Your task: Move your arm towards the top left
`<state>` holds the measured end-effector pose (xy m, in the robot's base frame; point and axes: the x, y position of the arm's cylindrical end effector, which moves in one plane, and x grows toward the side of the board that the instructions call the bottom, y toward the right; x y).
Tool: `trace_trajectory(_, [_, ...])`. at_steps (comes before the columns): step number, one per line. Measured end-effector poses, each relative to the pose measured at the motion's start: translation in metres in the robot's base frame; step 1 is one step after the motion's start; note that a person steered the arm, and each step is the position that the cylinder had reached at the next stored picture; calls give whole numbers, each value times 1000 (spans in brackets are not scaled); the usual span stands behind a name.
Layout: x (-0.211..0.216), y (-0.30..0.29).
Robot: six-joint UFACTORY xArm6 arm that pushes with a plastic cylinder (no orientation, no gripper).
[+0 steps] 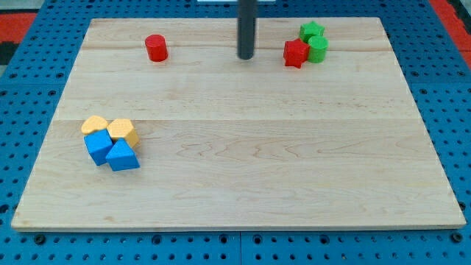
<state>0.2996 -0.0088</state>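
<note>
My tip (245, 57) is the lower end of the dark rod, near the view's top, a little right of centre. A red cylinder (156, 48) stands to its left near the top edge. To its right a red star block (296, 53) touches a green cylinder (318, 49), with a green star block (311, 32) just behind them. The tip touches no block. At the view's left, two yellow blocks (94, 124) (123, 131) and two blue blocks (96, 146) (122, 157) sit clustered together.
The wooden board (250, 147) lies on a blue pegboard table (22, 110). The board's top edge runs just behind the rod. The top left corner of the board (92, 22) is left of the red cylinder.
</note>
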Motion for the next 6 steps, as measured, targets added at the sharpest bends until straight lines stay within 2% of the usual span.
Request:
trace_trajectory(2, [4, -127])
trace_trajectory(4, [29, -176])
trace_trajectory(6, [29, -196])
